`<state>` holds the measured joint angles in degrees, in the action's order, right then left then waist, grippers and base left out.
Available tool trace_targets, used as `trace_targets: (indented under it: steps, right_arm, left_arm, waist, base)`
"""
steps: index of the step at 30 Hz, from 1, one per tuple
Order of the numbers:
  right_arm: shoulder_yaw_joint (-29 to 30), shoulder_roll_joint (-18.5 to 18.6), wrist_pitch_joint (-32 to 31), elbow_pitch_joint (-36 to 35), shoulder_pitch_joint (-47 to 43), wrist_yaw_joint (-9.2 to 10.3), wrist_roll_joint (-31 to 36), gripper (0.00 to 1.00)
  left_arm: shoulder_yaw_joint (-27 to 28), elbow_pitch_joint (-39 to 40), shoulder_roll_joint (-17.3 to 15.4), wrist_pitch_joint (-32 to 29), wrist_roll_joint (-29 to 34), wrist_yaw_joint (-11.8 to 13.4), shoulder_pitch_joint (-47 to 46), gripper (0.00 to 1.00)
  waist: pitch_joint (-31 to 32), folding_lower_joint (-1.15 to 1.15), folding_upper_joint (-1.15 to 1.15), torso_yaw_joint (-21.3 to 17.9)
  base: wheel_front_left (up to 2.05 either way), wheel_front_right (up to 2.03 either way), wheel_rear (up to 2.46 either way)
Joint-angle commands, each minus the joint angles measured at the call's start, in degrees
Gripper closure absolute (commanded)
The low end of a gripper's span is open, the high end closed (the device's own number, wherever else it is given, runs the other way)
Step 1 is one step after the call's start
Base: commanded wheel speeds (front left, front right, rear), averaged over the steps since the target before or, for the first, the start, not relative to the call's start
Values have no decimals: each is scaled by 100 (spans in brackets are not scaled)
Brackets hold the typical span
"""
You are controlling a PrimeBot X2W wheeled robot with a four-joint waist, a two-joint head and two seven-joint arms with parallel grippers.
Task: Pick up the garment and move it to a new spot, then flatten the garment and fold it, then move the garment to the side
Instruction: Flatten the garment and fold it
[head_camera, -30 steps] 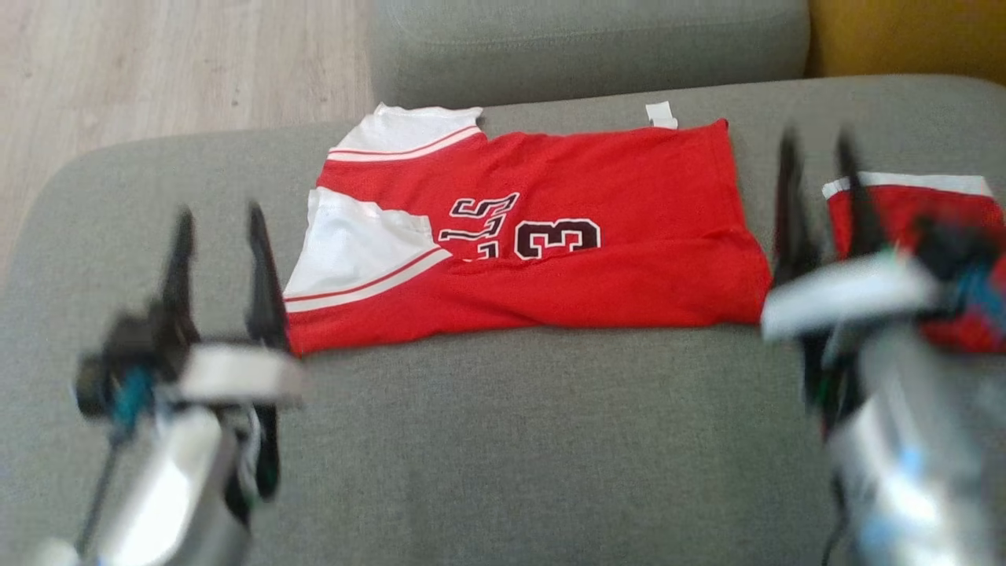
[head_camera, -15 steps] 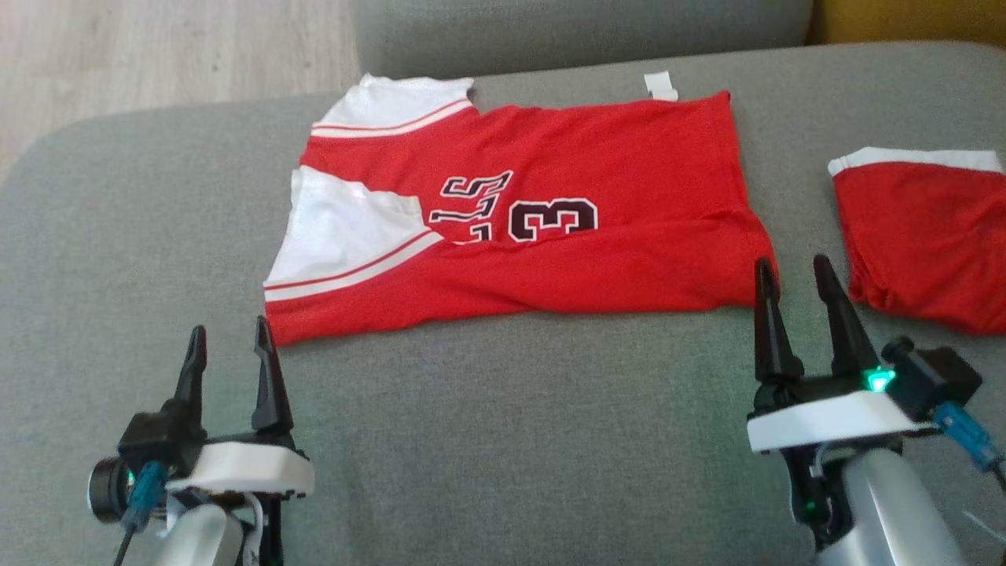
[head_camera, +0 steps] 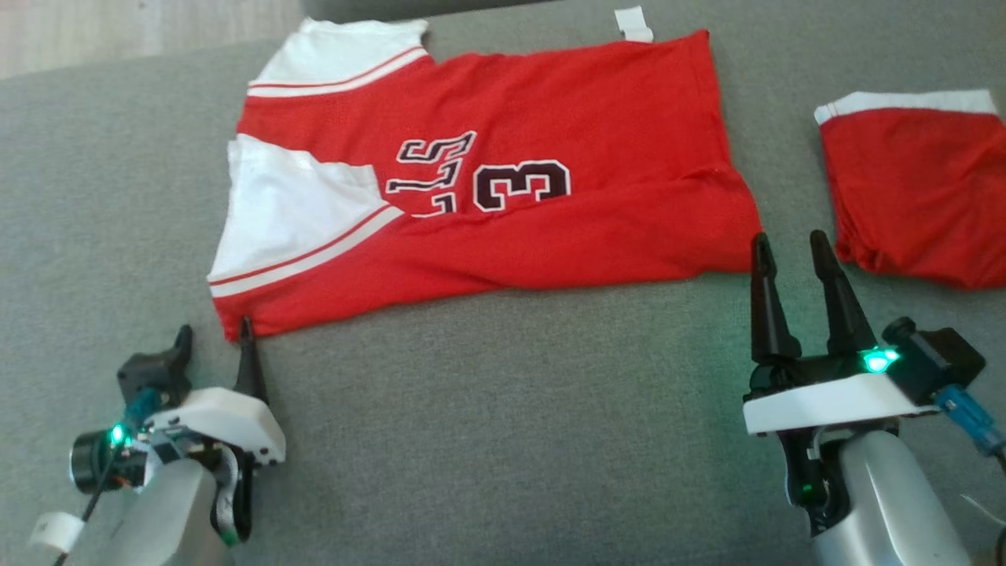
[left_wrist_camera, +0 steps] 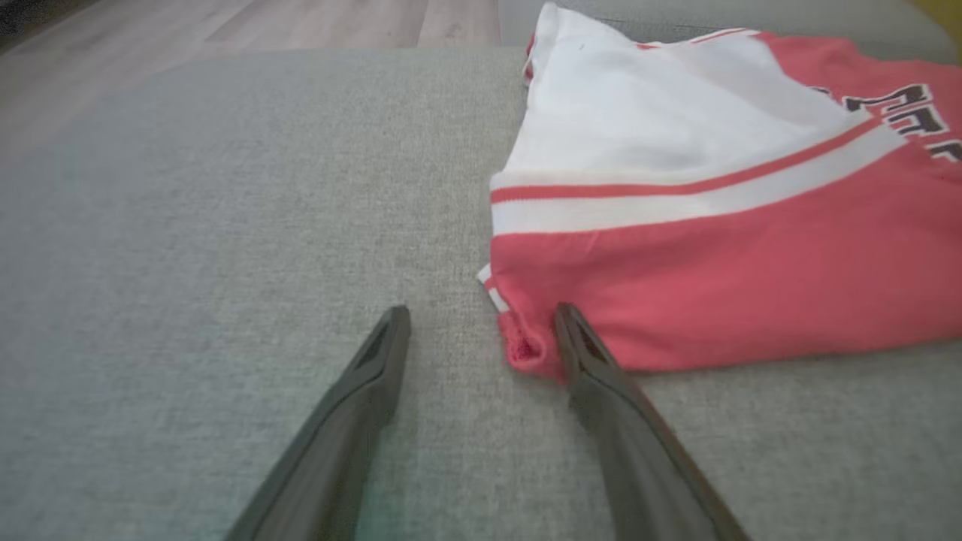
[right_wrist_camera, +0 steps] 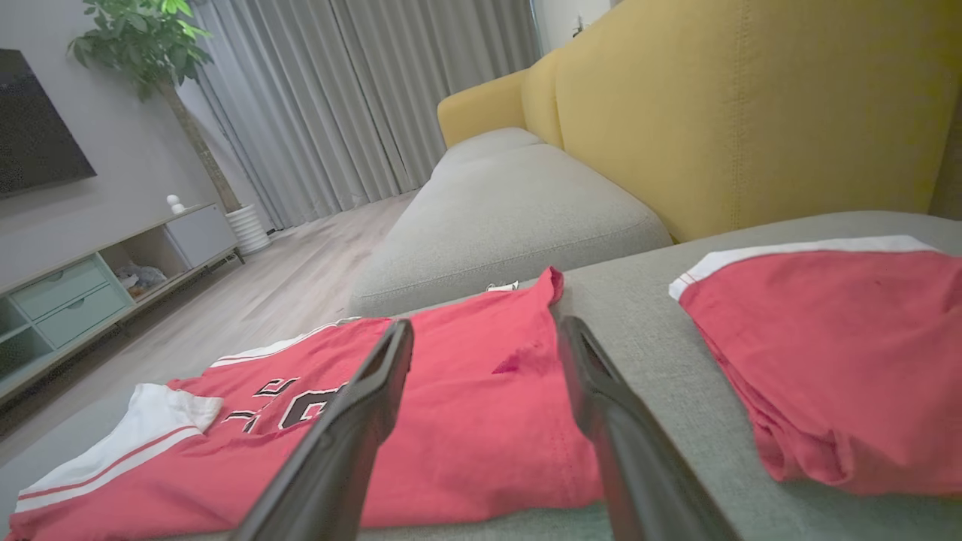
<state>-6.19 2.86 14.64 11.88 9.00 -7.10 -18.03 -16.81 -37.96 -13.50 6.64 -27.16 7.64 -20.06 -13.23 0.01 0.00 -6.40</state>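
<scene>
Grey sofa cushion (head_camera: 503, 409) spreads out under me, and the red and white basketball jersey (head_camera: 597, 236) lies on its far half, well flattened, collar end toward my left. It looks to me as if one fold is already in: the lower part of the lettering and the number disappears under a lapped edge, and a white sleeve panel is turned in over the body. So I judge the pickup, the move and the smoothing done, and the folding begun but not finished.

My left gripper (head_camera: 214, 334) sits low on the cushion with its fingers spread and empty. In the left wrist view one fingertip (left_wrist_camera: 567, 319) is right against the jersey's near corner, while the other rests on bare fabric. My right gripper (head_camera: 788, 251) is also spread and holding nothing, its tips at the jersey's near right corner. I cannot tell whether they touch the cloth.

Folded red shorts (head_camera: 919, 189) lie apart to the right. What remains, I think, is gripping both near corners, folding again, then moving the jersey to the side.
</scene>
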Motion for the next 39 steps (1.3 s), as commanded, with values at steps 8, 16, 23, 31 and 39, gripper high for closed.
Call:
trace_targets:
  steps: [8, 16, 23, 31, 39]
  right_arm:
    - [-116, 2, 36, -202, 272, -39, -178, 0]
    - [-163, 2, 36, -139, 300, -39, -191, 0]
    - [-90, 2, 36, 233, 300, -39, 107, 0]
    - [203, 2, -324, 1285, 791, -39, 609, 0]
    - [940, 2, -954, 2500, 1638, -39, 1421, 0]
  left_arm:
    - [98, -600, -217, -296, -70, -101, -594, 0]
    - [-30, -862, -139, -433, -123, -254, -667, 100]
    - [-2, -482, -35, 237, -146, -337, -727, 100]
    - [-187, 214, 44, 517, 4, -368, -686, 100]
    - [-485, 926, 77, 297, 158, -333, -597, 100]
  waist:
    - [-178, -1, 0, -160]
    - [-49, -1, 0, -165]
    - [165, -1, 0, -7]
    - [226, -1, 0, 240]
    - [86, -1, 0, 553]
  base:
    - [0, 0, 0]
    - [0, 0, 0]
    - [0, 0, 0]
    - [0, 0, 0]
    - [0, 0, 0]
